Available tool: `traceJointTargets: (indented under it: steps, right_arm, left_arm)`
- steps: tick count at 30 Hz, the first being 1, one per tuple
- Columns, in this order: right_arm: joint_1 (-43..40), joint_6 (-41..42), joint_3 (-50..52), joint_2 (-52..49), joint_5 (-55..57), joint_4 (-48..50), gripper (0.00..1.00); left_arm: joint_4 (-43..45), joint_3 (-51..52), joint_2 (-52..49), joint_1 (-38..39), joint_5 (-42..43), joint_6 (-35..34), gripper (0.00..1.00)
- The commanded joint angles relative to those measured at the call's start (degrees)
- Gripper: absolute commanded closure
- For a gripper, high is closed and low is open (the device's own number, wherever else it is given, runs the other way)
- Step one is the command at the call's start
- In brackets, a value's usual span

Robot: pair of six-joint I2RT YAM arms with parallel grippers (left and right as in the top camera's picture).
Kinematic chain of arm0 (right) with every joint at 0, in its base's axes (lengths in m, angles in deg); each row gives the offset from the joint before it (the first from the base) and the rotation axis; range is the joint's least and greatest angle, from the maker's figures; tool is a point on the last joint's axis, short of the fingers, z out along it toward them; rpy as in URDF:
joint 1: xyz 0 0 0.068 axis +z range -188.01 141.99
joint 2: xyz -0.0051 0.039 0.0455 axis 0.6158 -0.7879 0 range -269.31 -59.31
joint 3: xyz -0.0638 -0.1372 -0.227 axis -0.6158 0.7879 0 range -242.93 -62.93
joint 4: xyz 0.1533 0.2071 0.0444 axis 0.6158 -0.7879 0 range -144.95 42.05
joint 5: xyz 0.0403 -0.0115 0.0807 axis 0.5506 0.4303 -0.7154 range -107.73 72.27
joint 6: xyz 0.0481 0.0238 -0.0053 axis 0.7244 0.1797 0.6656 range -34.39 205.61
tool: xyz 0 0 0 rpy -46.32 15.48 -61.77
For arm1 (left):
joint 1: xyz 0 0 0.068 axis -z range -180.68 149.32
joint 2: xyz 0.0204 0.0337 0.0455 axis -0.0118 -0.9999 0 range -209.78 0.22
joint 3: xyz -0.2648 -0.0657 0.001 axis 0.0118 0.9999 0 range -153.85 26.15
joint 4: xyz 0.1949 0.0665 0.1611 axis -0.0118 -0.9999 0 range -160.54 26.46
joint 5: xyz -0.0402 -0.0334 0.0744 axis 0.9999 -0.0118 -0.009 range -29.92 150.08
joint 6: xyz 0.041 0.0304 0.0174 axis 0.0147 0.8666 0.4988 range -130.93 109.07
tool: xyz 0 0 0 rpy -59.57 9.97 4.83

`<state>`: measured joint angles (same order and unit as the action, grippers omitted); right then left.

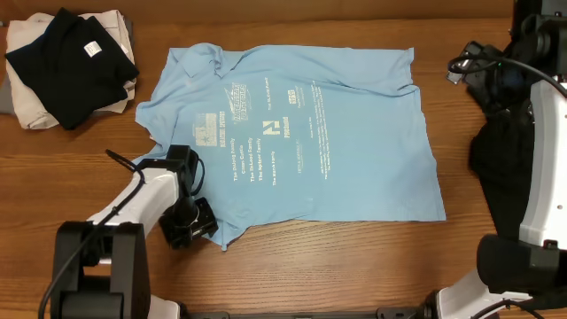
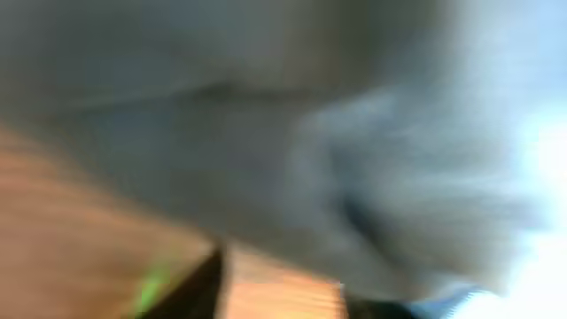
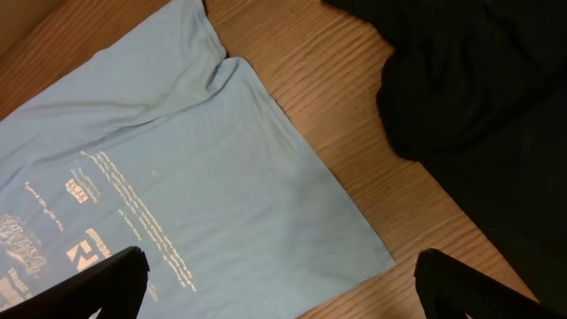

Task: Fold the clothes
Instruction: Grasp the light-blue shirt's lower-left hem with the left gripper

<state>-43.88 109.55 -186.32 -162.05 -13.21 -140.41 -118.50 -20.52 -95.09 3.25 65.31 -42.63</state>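
Note:
The light blue T-shirt [image 1: 292, 133] lies spread flat on the wooden table, its white print facing up. My left gripper [image 1: 189, 226] is low at the shirt's lower left corner. The left wrist view is badly blurred: pale blue cloth [image 2: 354, 133] fills it, and the two dark fingertips [image 2: 297, 297] stand apart with bare wood between them. My right gripper [image 1: 483, 75] is up at the far right, off the shirt. In the right wrist view its fingers [image 3: 283, 297] are wide open and empty above the shirt's corner [image 3: 195, 177].
A stack of folded black and beige garments [image 1: 66, 62] sits at the back left. A black garment [image 1: 498, 168] lies heaped by the right arm and also shows in the right wrist view [image 3: 478, 80]. Bare wood runs along the front edge.

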Motion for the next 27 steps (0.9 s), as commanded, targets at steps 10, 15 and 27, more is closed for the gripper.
traceJointTargets:
  steps: [10,15,27]
  right_arm:
    - [-1.6,1.1,10.1,-0.2,0.6,4.4,0.04]
    - [-5.4,3.1,22.7,-0.2,-0.8,11.0,0.04]
    - [-7.5,1.4,42.7,-0.2,-7.7,16.9,0.09]
  left_arm:
    - [2.1,1.9,-4.3,-0.2,-3.9,0.0,0.96]
    - [-1.3,1.0,-3.9,-0.2,-3.9,0.0,0.96]
    - [-3.5,-0.1,2.1,-0.2,-4.2,1.4,0.96]
